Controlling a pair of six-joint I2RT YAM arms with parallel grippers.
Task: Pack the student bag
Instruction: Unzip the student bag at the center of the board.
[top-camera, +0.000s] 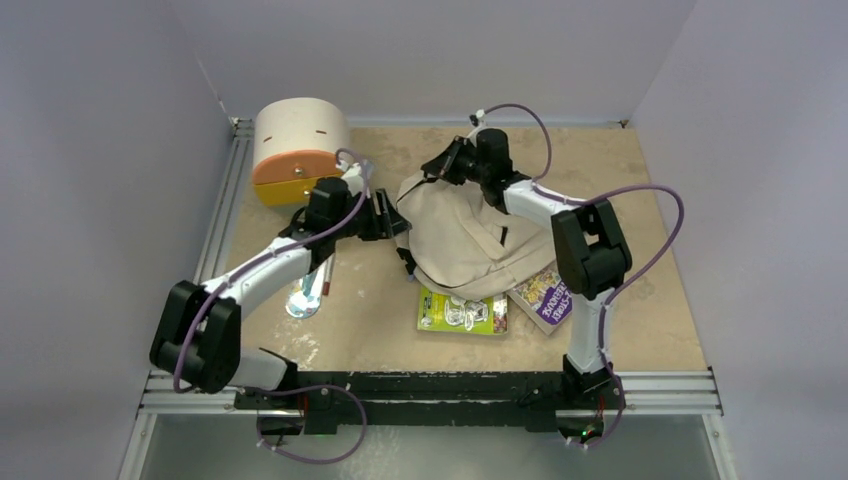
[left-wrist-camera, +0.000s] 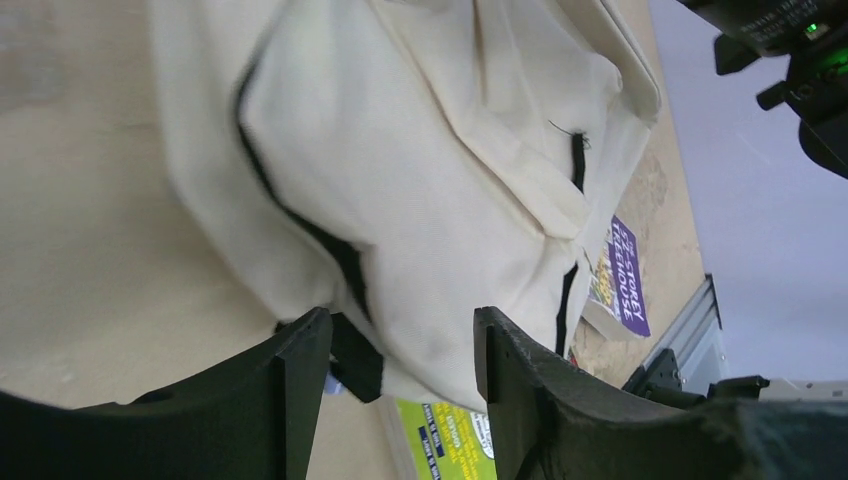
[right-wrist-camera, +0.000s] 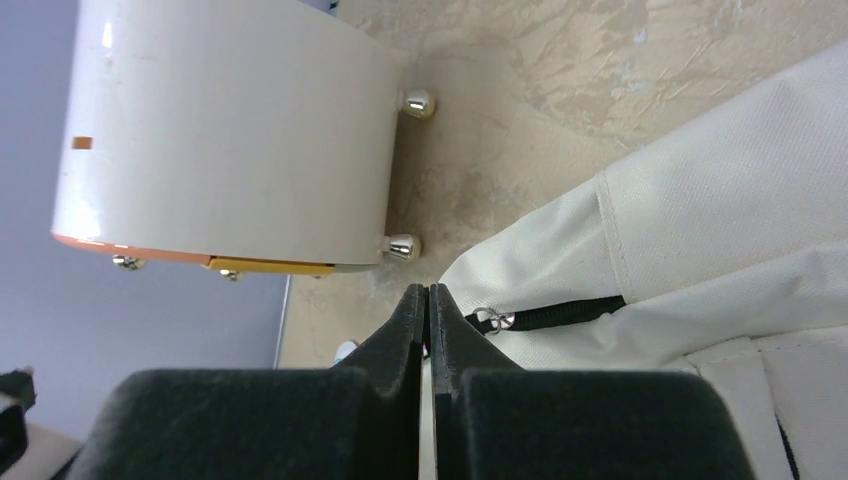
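Student bag (top-camera: 465, 240): beige with black zipper lines, slumped mid-table between the two grippers.
Left gripper (left-wrist-camera: 402, 372): jaws spread. Its wrist view shows the bag's lower edge and a black strap end in the gap, but contact cannot be told. The overhead view shows only that it is at the bag's left side.
Right gripper (right-wrist-camera: 428, 298): fingers pressed together with nothing visible between them. The overhead view places it at the bag's far top edge.
Zipper pull (right-wrist-camera: 495, 320): seen only in the right wrist view, just beside the closed tips.
Drawer box (top-camera: 297, 150): cream with orange and yellow fronts, at the far left. Its metal knobs show in the right wrist view and the overhead view.
Green book (top-camera: 462, 312): near side of the bag, partly under its edge.
Purple book (top-camera: 545, 297): beside the green book, also partly covered by the bag.
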